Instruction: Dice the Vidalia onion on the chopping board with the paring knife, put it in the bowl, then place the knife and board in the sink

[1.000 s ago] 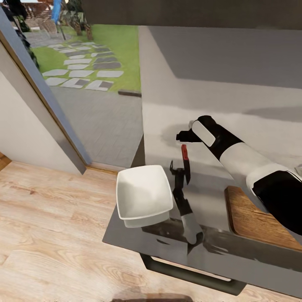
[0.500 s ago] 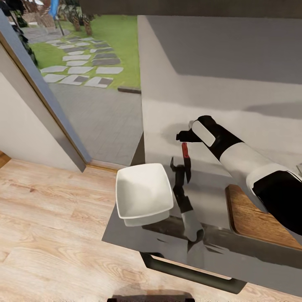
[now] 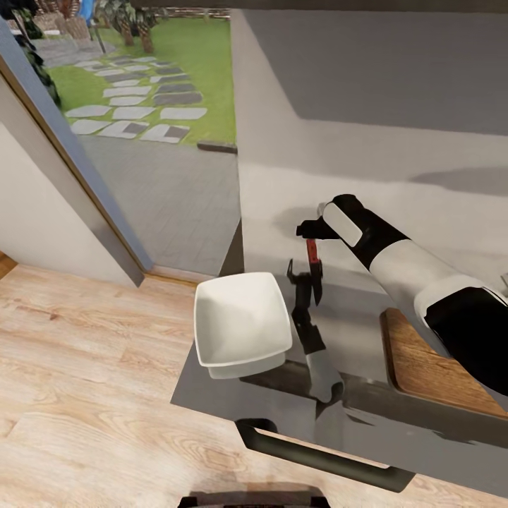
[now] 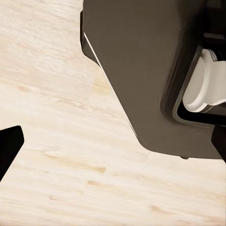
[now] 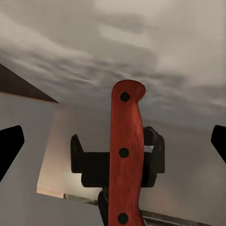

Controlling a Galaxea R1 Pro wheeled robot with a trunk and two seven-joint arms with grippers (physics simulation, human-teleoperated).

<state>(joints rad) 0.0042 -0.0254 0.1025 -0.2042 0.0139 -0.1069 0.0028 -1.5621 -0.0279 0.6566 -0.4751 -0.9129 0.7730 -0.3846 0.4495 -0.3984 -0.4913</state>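
The glossy grey tabletop carries the chopping board at the right and the white bowl at its near left corner. The right end effector hangs over the red-handled paring knife — fingers wide apart, gripping nothing. The left end effector's state I cannot tell.

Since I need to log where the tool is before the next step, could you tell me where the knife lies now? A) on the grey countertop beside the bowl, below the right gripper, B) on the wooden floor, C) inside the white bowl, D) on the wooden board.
A: the knife lies on the countertop right of the bowl, with the right gripper open above its red handle.
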